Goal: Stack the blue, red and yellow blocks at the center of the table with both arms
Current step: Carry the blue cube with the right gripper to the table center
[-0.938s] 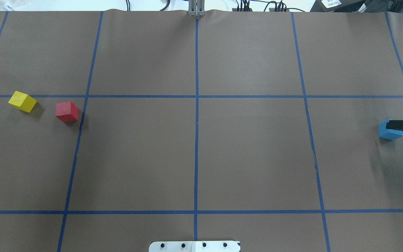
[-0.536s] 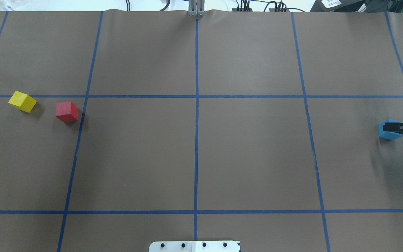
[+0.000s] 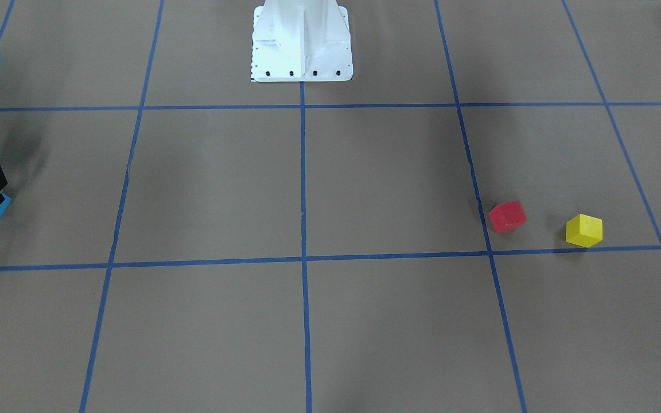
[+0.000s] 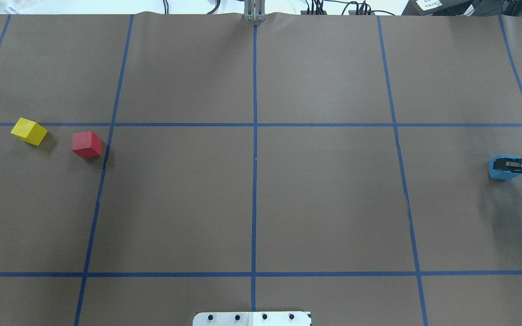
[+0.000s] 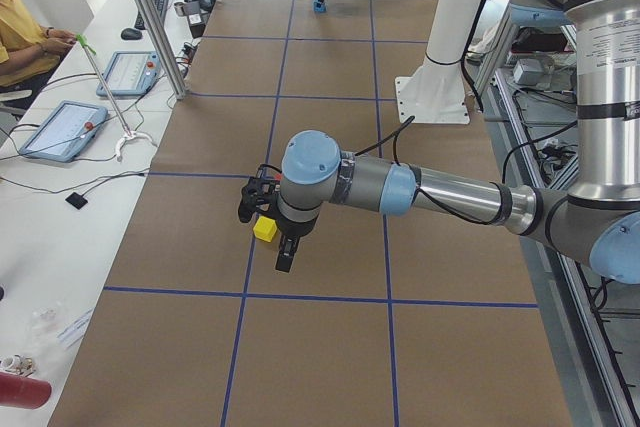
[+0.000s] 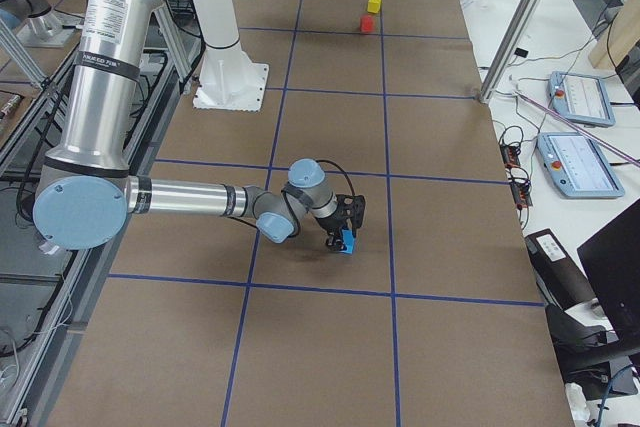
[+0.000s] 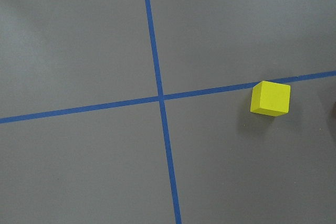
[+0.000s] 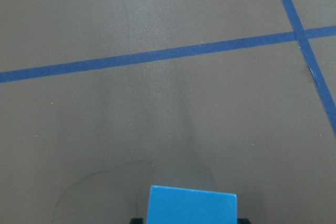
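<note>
Early going here, folks, and nothing is stacked yet. Out wide on the robot's right of the white base (image 3: 302, 40), and forward of it, the right tool (image 4: 510, 165) has its two fingers pinched in on the blue block (image 4: 499, 167). The wrist view shows the block sitting squarely between them, so that grip looks good, though I can't say for sure whether it has cleared the counter (image 4: 324, 203). Far out on the other side of the base, the red block (image 4: 87, 144) and the yellow block (image 4: 29, 131) sit near each other but apart, both untouched on the paper, red the closer of the two to the base. The left tool (image 5: 252, 202) hangs over that pair, high above the yellow one, and whether its fingers are spread or closed I simply cannot tell from this angle. So by my reckoning, one block is in hand and none are delivered. All three have to travel to the spot straight ahead of the base, then go up one on another.
</note>
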